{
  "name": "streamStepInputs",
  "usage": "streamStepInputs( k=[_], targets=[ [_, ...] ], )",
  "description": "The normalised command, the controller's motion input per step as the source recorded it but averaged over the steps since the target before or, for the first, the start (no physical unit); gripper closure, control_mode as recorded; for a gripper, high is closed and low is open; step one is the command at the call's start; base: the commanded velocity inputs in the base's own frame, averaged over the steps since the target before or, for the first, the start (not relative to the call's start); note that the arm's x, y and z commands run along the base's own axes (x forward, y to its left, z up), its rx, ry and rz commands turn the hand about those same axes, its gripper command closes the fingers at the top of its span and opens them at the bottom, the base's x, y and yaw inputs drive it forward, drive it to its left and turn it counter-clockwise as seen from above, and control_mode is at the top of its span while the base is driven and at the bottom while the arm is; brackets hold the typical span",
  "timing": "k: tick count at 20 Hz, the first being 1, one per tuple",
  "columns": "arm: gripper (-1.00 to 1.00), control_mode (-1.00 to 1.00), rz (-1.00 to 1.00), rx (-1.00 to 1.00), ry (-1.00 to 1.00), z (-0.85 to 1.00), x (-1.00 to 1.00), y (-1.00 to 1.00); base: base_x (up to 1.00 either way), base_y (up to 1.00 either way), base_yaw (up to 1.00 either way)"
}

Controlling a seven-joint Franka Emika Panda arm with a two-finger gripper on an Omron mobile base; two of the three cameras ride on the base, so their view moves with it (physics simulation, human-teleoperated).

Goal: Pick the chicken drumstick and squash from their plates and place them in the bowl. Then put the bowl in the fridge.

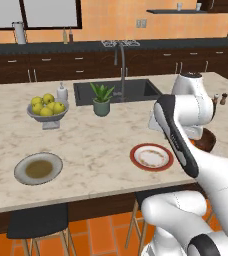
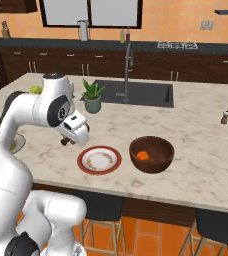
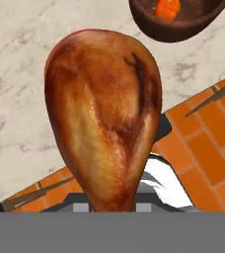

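Drumstick (image 3: 104,118) sits clamped in the gripper (image 2: 76,136), jaws nearly closed on its thin bone end, so the plump end leads and its long axis runs straight out along the fingers. It hangs above the counter (image 2: 196,165) just left of the red-rimmed plate (image 2: 99,160), both plates now bare. Holding it by the bone probably leaves the heavy end free to drop into the bowl (image 2: 152,154), which waits beside that plate with the squash (image 2: 143,155) already inside.
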Motion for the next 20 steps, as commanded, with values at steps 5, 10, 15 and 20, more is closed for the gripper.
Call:
streamStepInputs(
  k=[5, 10, 15, 20],
  targets=[
    [1.00, -1.00, 0.12, -0.03, 0.00, -0.02, 0.23, -1.00, 0.00, 0.00, 0.00],
    [1.00, -1.00, 0.13, -0.03, 0.00, -0.14, 0.47, -1.00, 0.00, 0.00, 0.00],
    [1.00, -1.00, 0.20, 0.00, 0.00, -0.27, 0.54, -1.00, 0.00, 0.00, 0.00],
    [1.00, -1.00, 0.30, 0.00, -0.02, -0.65, 0.37, -0.97, 0.00, 0.00, 0.00]
  ],
)
